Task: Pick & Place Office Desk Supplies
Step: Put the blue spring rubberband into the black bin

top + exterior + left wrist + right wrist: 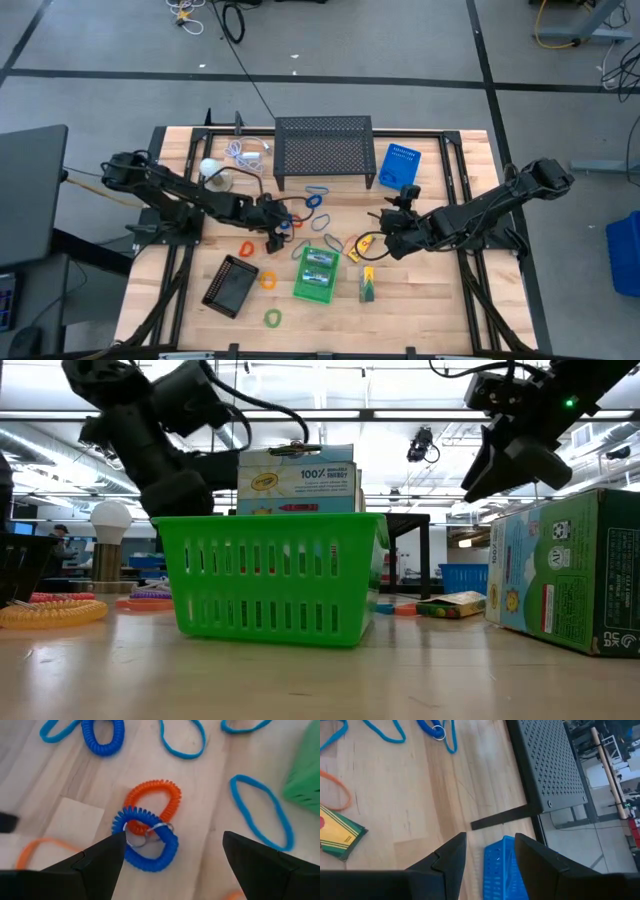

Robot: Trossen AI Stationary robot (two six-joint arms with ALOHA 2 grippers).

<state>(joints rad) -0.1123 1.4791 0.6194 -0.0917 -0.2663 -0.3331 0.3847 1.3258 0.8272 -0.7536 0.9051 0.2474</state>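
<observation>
Seen from above, the left gripper (172, 852) hangs with fingers apart over a blue coiled loop (148, 842) linked to an orange coiled loop (152, 800) on the wooden table (420, 310). The right gripper (490, 852), fingers also apart, hovers near a yellow crayon box (340, 836), seemingly empty. A green plastic basket (317, 273) holds crayon boxes.

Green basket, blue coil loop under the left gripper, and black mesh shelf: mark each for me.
green basket (268, 575), low view, its slotted front wall.
blue coil loop (150, 851), left wrist view, its lower arc.
black mesh shelf (323, 148), high view, its perforated top.
</observation>
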